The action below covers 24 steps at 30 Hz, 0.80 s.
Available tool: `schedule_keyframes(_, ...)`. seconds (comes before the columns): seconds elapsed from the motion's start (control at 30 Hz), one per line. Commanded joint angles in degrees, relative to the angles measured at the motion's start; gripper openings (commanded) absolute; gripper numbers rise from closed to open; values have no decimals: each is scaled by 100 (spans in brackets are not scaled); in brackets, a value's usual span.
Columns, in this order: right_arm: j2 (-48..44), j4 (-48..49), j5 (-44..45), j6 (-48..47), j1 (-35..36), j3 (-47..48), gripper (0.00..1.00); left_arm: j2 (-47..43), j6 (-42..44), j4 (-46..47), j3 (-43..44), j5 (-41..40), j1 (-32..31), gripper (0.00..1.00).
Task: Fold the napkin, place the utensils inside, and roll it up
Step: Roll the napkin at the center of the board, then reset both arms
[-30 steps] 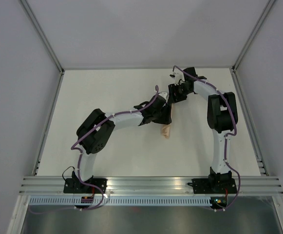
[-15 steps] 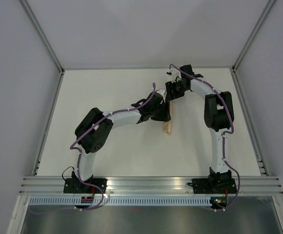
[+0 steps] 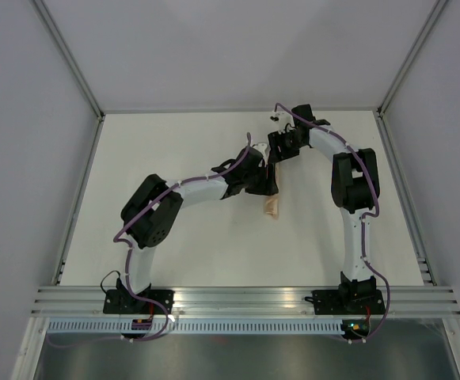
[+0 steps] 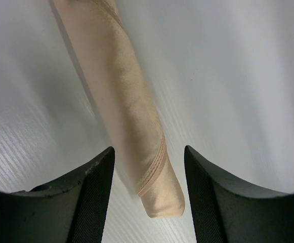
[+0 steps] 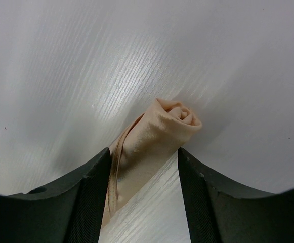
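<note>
Light orange-tan cloth napkin (image 4: 136, 116), rolled into a tube, is lying on the white table (image 3: 174, 142). One end is being straddled by the left gripper (image 4: 148, 152), jaws apart, likely to steady the roll. The other end is being bracketed by the right gripper (image 5: 144, 152), fingers against the cloth; grip or release cannot be told.

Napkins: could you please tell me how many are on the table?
1: the rolled napkin, mid-table, one end inside the left hand, the other inside the right hand; the arms could hide others.
</note>
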Motion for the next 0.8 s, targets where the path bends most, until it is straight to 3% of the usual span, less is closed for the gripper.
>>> schedule_keyframes(0.0,-284,-57,-24,110,18,203,62,-425,-57,111,105,176,67,63)
schedule_keyframes(0.77,-513,207,-455,524,-78,413,68,-504,83,24,306,474,463,64)
